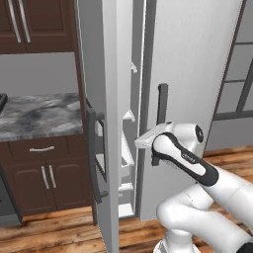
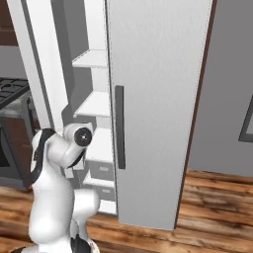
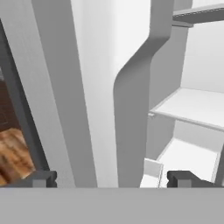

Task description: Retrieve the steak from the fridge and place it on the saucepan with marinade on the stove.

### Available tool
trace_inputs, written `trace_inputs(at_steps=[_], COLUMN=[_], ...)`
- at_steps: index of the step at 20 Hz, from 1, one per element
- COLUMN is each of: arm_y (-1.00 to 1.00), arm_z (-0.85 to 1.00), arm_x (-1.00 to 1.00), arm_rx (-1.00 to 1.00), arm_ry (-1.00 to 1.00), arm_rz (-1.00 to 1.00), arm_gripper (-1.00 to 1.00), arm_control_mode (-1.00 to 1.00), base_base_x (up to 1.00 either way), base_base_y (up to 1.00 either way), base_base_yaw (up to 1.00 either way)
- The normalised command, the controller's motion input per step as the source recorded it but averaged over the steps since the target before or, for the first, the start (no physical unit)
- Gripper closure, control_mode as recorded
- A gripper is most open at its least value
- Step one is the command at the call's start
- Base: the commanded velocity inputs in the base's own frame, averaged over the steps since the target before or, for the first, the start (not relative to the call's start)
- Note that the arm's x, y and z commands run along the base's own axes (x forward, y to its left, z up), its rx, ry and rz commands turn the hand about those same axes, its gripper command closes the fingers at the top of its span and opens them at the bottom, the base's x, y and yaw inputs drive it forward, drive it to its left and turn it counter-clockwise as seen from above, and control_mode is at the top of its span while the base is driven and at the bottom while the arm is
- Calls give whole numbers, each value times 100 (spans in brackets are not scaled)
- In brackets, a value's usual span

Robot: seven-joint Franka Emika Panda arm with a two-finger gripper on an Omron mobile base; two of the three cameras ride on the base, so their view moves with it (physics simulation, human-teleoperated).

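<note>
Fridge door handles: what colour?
Dark grey, nearly black, on the fridge; handle clearest in the right base view.

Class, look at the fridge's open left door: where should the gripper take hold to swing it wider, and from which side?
Likely the left door's free edge, approached from the interior side. It is a slim upright slab, and the open gripper has a fingertip either side of it. The dark bar handle faces away from the arm.
</note>
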Motion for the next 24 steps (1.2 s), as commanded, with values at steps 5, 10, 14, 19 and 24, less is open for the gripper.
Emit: trace_inputs(at_steps=[5, 10, 14, 19, 24], arm_y=[27, 37, 76, 92, 98], arm_z=[-28, -40, -51, -63, -52], arm_x=[52, 38, 1, -43, -34], arm_rx=[12, 12, 9, 2, 0], arm_ry=[-11, -7, -12, -16, -15], arm_rz=[5, 10, 15, 17, 17], arm_gripper=[-100, -100, -100, -100, -100], arm_control_mode=[-100, -100, -100, -100, -100], base_base_x=[0, 0, 0, 0, 0], base_base_y=[0, 0, 0, 0, 0], base_base_yaw=[0, 0, 0, 0, 0])
